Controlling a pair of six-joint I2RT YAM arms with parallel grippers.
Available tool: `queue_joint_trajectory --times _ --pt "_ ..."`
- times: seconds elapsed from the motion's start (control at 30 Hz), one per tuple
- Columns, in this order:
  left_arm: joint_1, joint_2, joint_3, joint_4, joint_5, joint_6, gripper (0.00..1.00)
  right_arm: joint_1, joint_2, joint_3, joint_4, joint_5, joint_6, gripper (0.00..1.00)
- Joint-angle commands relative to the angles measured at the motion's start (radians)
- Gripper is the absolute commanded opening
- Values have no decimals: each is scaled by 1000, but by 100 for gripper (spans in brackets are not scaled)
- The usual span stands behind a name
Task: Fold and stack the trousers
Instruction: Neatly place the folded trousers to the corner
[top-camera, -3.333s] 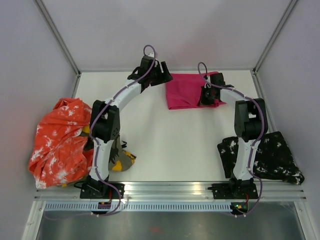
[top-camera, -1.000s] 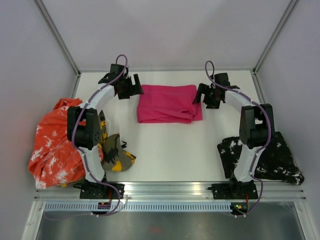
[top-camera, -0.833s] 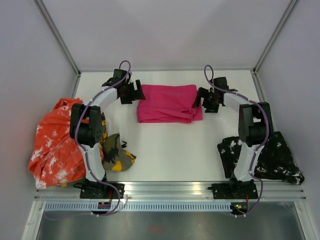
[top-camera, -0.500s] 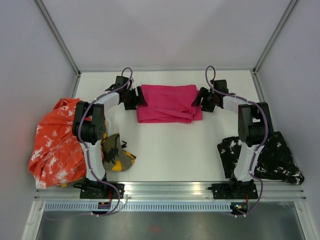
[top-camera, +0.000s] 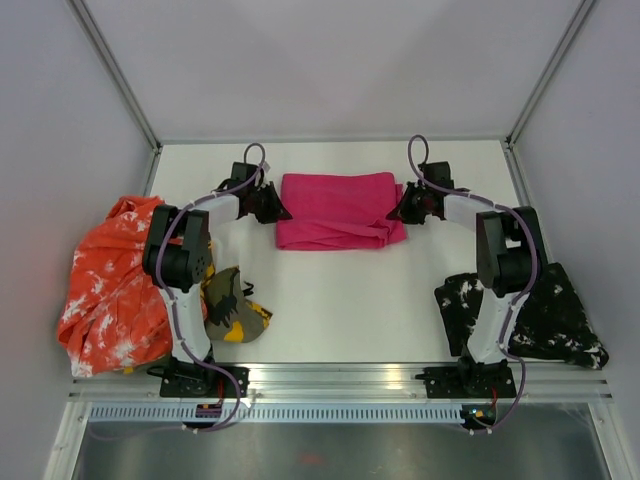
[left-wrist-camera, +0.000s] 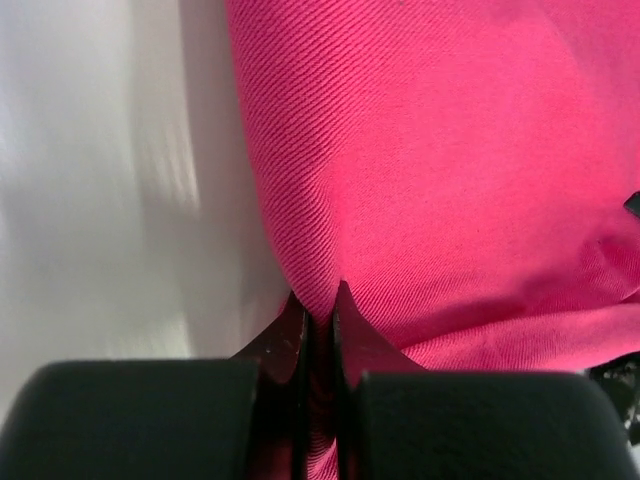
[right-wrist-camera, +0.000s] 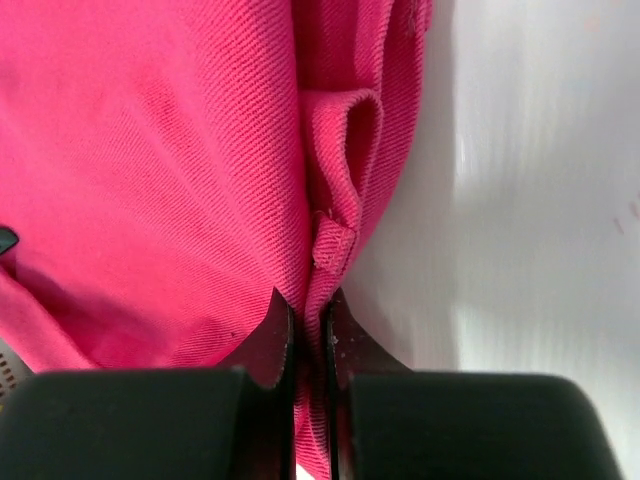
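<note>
Top external only: orange-white trousers (top-camera: 110, 275)

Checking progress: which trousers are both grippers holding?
The plain magenta-pink trousers at the far middle, clamped at either side by left gripper and right gripper.

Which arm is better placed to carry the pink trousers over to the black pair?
Probably the right. The right gripper pinches the pink trousers' right edge, and the black pair lies beside its base. The left gripper also grips, but on the far side.

magenta-pink trousers (top-camera: 335, 205), orange-white mottled trousers (top-camera: 108, 285), olive-yellow camouflage pair (top-camera: 240, 312), black white-splattered trousers (top-camera: 555, 312)
</note>
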Motion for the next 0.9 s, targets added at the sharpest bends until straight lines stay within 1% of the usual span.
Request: queue_joint_trajectory --times 0.0,0.03,0.07,0.13,0.2,0.23,0.27,0.3,0.37,0.4,0.47,0.5,0.53,0.57,0.6,0.63,0.67,0.7,0.73,0.77,0.8,0.83,0.87 --pt "-34 -113 -66 0 21 -40 2 15 -157 25 -146 100 -55 0" --pt "-42 -163 -84 -1 19 -43 2 15 -203 57 -221 132 -61 0" --pt "-49 -189 -93 2 16 -48 2 15 -223 73 -258 184 -69 0" --pt "-88 -261 -108 -1 -11 -54 2 15 -283 99 -339 211 -93 0" --pt "-124 -303 -125 2 -27 -69 2 14 -336 110 -370 281 -113 0" --pt "-166 -335 -133 -1 -30 -80 2 14 -393 110 -407 327 -121 0" --pt "-187 -350 -138 2 -40 -110 2 5 -421 110 -427 419 -130 0" --pt "-238 -367 -142 2 -54 -124 2 -6 -447 110 -468 453 -154 0" --pt "-298 -415 -165 23 -109 -155 2 -26 -511 133 -528 528 -179 0" --pt "-360 -429 -174 35 -128 -167 2 -58 -528 150 -606 604 -179 0" --pt "-419 -473 -216 89 -171 -211 2 -108 -580 186 -672 671 -184 0" --pt "-472 -488 -234 110 -186 -230 2 -121 -628 193 -723 742 -181 0" --pt "-497 -501 -272 135 -198 -244 2 -121 -656 191 -735 786 -193 0" --pt "-523 -521 -289 187 -232 -276 2 -153 -680 187 -747 836 -204 0" --pt "-572 -527 -306 210 -244 -287 2 -155 -708 184 -763 900 -207 0" --pt "-595 -532 -335 233 -257 -308 2 -156 -754 177 -805 1048 -185 0" --pt "-620 -533 -343 268 -287 -319 2 -165 -775 165 -824 1102 -191 0" --pt "-670 -532 -355 290 -300 -328 2 -170 -823 147 -811 1120 -226 0" --pt "-698 -527 -357 320 -342 -347 2 -173 -841 106 -807 1212 -259 0" --pt "-727 -522 -356 334 -364 -350 2 -175 -857 86 -806 1270 -266 0" --pt "-787 -504 -348 348 -390 -351 2 -178 -884 32 -803 1335 -276 0" --pt "-815 -493 -343 364 -410 -351 2 -184 -895 0 -789 1419 -288 0" --pt "-839 -477 -334 376 -450 -350 2 -202 -904 -34 -763 1436 -358 0"
